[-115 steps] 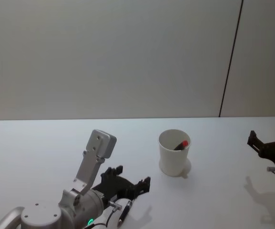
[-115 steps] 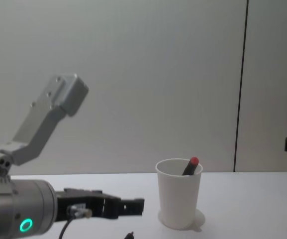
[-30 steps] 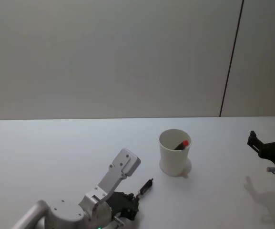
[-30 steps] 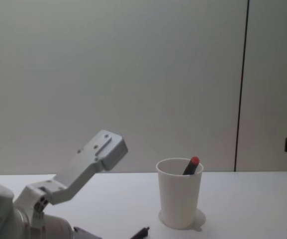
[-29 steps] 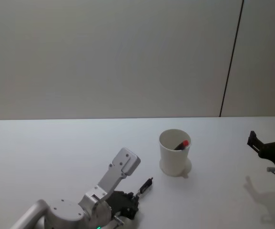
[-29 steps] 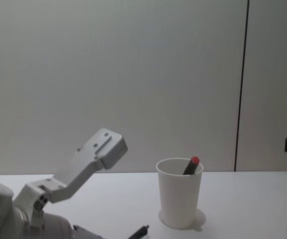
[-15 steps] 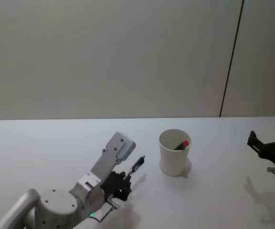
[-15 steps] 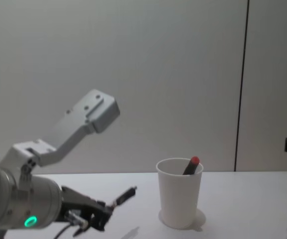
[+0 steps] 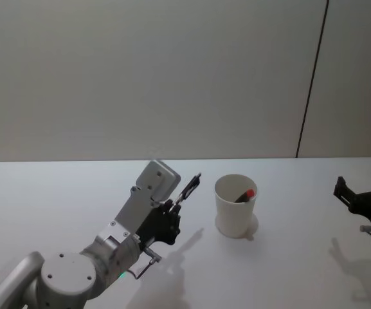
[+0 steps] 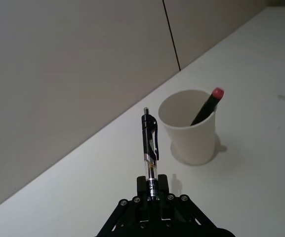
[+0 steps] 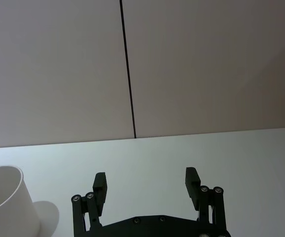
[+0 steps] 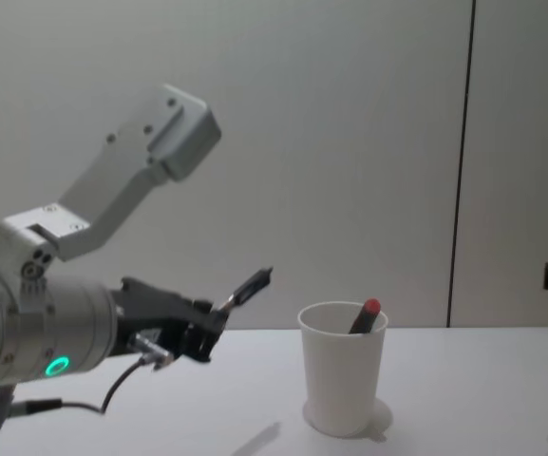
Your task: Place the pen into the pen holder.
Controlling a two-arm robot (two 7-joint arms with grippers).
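Observation:
My left gripper (image 9: 174,210) (image 12: 215,319) (image 10: 152,190) is shut on a black clip pen (image 9: 189,187) (image 12: 246,288) (image 10: 150,145), held in the air with its free end tilted up toward the cup. The pen holder (image 9: 235,206) (image 12: 342,368) (image 10: 189,126), a white paper cup, stands upright on the table just right of the pen's tip, apart from it. A red-tipped dark pen (image 9: 244,195) (image 12: 364,317) (image 10: 207,105) leans inside it. My right gripper (image 9: 351,195) (image 11: 147,180) hangs open at the far right, well away from the cup, with nothing between its fingers.
The white table (image 9: 288,257) stretches around the cup. A plain wall with a dark vertical seam (image 9: 310,84) rises behind it.
My left gripper has lifted the black pen off the table and carried it up and to the right, toward the cup. The right arm has stayed still.

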